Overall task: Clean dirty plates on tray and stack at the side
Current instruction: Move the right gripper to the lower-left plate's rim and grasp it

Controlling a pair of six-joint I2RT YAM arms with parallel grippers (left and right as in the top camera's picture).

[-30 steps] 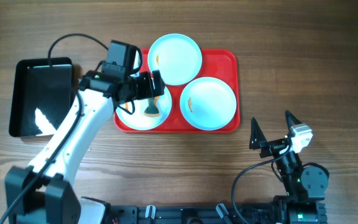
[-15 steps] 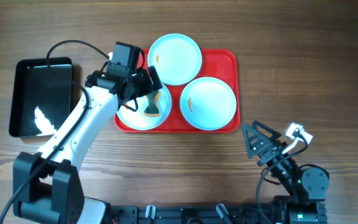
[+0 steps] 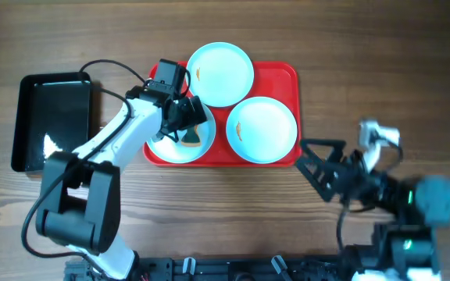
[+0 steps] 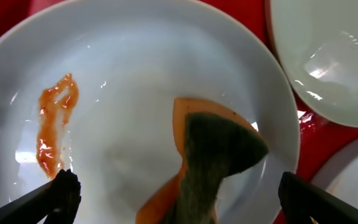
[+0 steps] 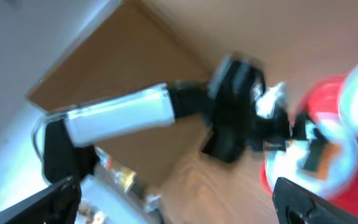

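Note:
The red tray (image 3: 289, 78) holds three plates: one at the back (image 3: 219, 74), one at the right (image 3: 262, 129), one at the front left (image 3: 165, 146). The back and right plates show small orange smears. My left gripper (image 3: 190, 117) is open low over the front-left plate (image 4: 123, 81), its fingers wide apart on either side of an orange and dark green sponge (image 4: 219, 149) that rests on the plate. An orange-red smear (image 4: 55, 124) lies left of the sponge. My right gripper (image 3: 319, 168) is open and empty in the air, just right of the tray's front corner.
A smaller black tray (image 3: 53, 121) lies on the wooden table, left of the red tray. The right wrist view is blurred; it shows my left arm (image 5: 123, 115) and the red tray (image 5: 325, 93) beyond.
My right arm has swung up and left toward the tray, still open. My left gripper has moved down over the front-left plate; the sponge stays on it.

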